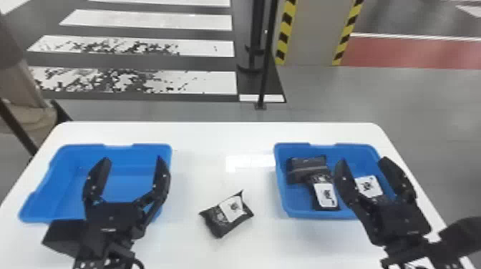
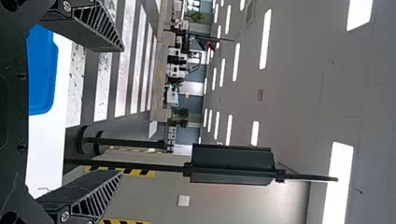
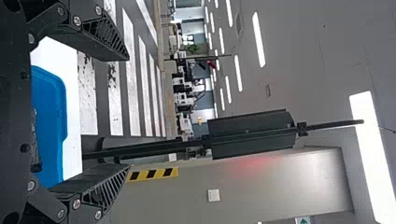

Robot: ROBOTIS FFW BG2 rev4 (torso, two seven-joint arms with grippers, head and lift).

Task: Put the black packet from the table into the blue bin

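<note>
In the head view the black packet (image 1: 227, 214) with a white label lies on the white table between two blue bins. My left gripper (image 1: 131, 165) is open above the left blue bin (image 1: 118, 171), left of the packet. Over the right blue bin (image 1: 293, 207) my right gripper (image 1: 362, 165) stands open; several black packets (image 1: 326, 195) lie in that bin. The left wrist view has the left gripper (image 2: 122, 110) with its fingers wide apart. Spread fingers also mark the right gripper (image 3: 128, 112) in the right wrist view.
The white table (image 1: 214, 134) has its far edge beyond both bins. A black post (image 1: 266, 53) stands on the floor behind it, near a pillar (image 1: 313, 32) with striped edges. Part of another labelled item (image 1: 420, 264) lies under the right arm.
</note>
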